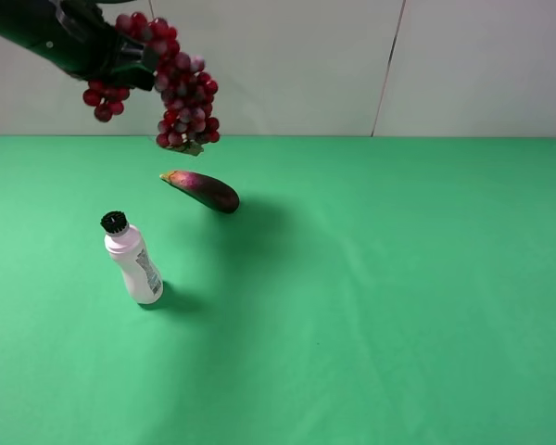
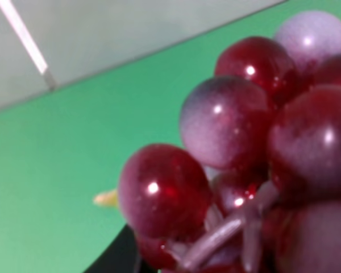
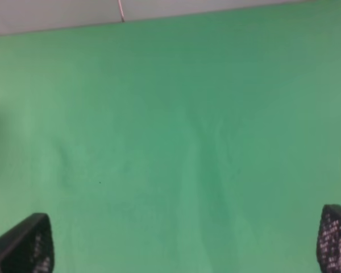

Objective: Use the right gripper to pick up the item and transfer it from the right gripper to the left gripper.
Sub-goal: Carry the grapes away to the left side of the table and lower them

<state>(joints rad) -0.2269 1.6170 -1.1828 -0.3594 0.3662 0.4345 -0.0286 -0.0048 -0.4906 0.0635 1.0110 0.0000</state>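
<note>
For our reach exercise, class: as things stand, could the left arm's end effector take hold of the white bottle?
Probably not yet. The left end effector is shut on the grapes, held high. Nothing blocks the way down to the white bottle, but it would have to let go first.

Bright, even light. Soft shadows on desk point(image 1: 398, 324) beside eggplant point(image 1: 204, 190) and bottle point(image 1: 134, 264), falling away from left end effector point(image 1: 139, 67). Grapes point(image 2: 244, 142) close to its camera: blurred, small glare spots. Right end effector point(image 3: 179, 244) soft-focused, dark at frame corners.
</note>
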